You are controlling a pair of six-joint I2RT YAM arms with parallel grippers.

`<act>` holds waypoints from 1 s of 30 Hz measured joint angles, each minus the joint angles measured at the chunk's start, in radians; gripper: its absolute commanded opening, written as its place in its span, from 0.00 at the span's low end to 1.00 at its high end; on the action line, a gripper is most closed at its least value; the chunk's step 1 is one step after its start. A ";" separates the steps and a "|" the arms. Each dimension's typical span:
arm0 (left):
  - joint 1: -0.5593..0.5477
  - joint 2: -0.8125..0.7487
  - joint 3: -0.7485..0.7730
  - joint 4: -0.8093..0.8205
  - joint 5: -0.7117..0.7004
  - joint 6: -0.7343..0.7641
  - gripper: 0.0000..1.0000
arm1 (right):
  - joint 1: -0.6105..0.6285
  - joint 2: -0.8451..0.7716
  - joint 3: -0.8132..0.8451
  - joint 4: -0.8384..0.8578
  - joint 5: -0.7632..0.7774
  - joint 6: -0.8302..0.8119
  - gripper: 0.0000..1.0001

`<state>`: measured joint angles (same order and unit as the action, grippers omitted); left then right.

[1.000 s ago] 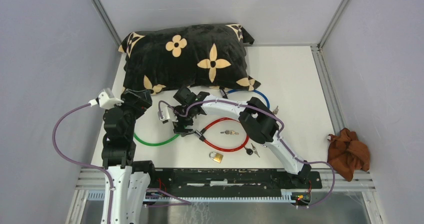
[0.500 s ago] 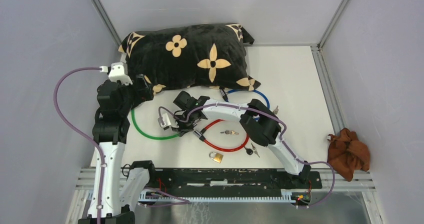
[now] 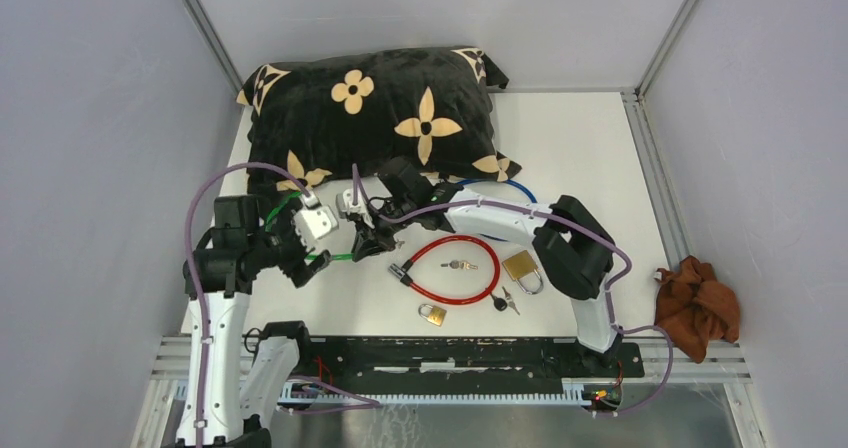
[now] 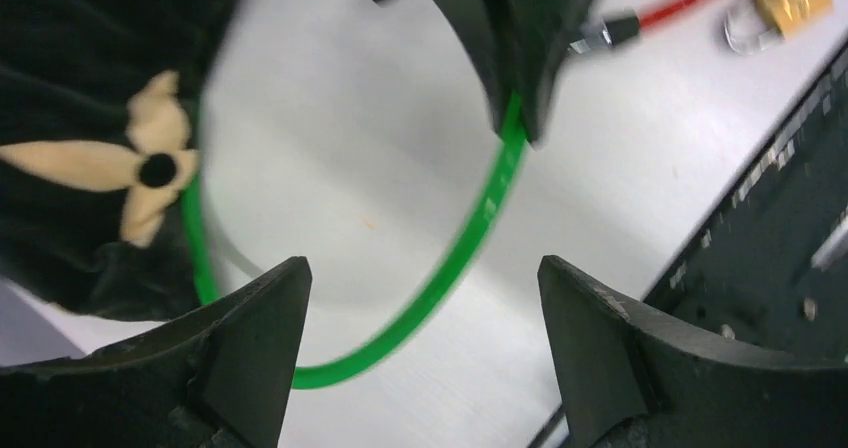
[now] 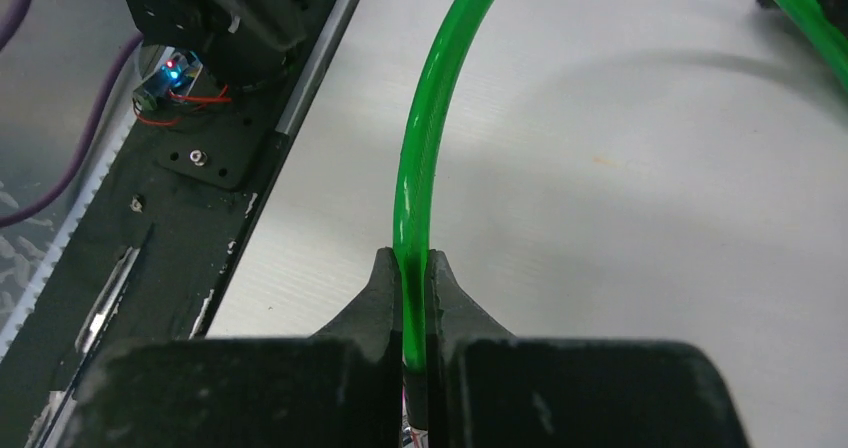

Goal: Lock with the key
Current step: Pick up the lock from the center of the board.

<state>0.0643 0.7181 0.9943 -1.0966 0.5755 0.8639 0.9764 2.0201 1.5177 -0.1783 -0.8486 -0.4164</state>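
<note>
My right gripper is shut on a green cable lock near its end, left of the table's middle in the top view. The green cable curves over the table between the spread fingers of my left gripper, which is open and holds nothing. That left gripper hangs just left of the right one. A small bunch of keys lies inside a red cable lock's loop. A black-headed key lies by that loop.
A black flowered pillow fills the back of the table. A blue cable lies in front of it. Two brass padlocks, a large one and a small one, rest near the front. A brown cloth sits off the table's right edge.
My right gripper has shut on the green cable. The left arm swung down from the pillow to beside it. The right elbow shifted right, uncovering the large padlock.
</note>
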 measured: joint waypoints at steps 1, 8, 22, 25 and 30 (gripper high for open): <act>0.000 0.004 -0.017 -0.047 0.006 0.089 0.92 | -0.005 -0.017 -0.014 0.026 -0.009 0.016 0.00; 0.000 -0.076 -0.234 -0.084 0.013 0.437 0.97 | -0.016 -0.059 -0.087 0.098 -0.043 0.084 0.00; -0.009 -0.059 -0.418 0.225 0.035 0.586 0.02 | -0.038 -0.187 -0.246 0.209 -0.072 0.129 0.00; -0.010 -0.069 -0.409 0.220 0.087 0.587 0.02 | -0.056 -0.244 -0.280 0.239 -0.076 0.133 0.13; -0.009 -0.051 -0.310 0.119 0.140 0.580 0.02 | -0.049 -0.315 -0.307 0.209 -0.010 0.088 0.46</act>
<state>0.0555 0.6670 0.6842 -0.9775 0.7155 1.4437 0.9272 1.7054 1.2106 0.0303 -0.8581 -0.3286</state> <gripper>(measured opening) 0.201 0.354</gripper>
